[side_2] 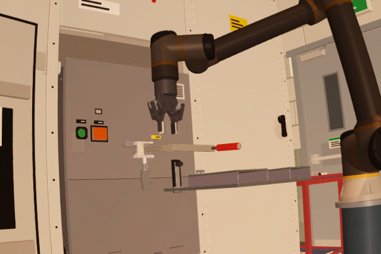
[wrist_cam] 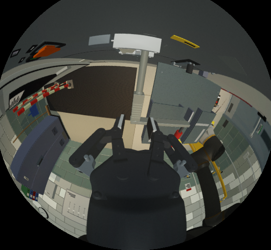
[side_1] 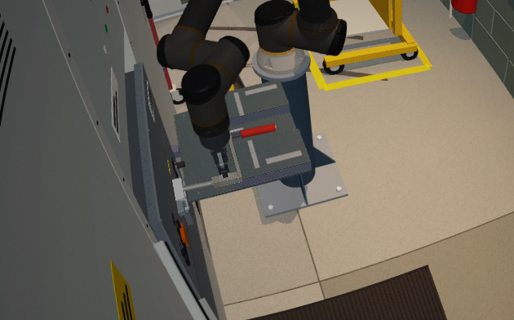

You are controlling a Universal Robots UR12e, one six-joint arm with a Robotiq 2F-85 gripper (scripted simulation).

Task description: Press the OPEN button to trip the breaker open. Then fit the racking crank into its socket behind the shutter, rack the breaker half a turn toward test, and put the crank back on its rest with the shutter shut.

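My gripper (side_2: 166, 128) (wrist_cam: 135, 123) (side_1: 222, 166) hangs open and empty, pointing down just above the racking crank's tan arm (side_2: 184, 147) (wrist_cam: 137, 109). The crank sits in its socket on the breaker front, its shaft (wrist_cam: 142, 74) running into a white hub (side_2: 140, 149) (wrist_cam: 136, 42) (side_1: 179, 196). Its arm lies level, reaching right to the red handle (side_2: 227, 146) (side_1: 258, 130). The orange button (side_2: 99, 133) (wrist_cam: 45, 51) and the green button (side_2: 81, 133) are on the panel to the left of the hub.
The grey shelf with the crank rest (side_2: 243, 177) (side_1: 258, 143) (wrist_cam: 182, 98) juts out right below the crank. A black lever (side_2: 176, 173) stands on the panel under the arm. The breaker panel (side_2: 123, 153) is close behind my gripper. A red frame (side_2: 320, 211) stands by my base.
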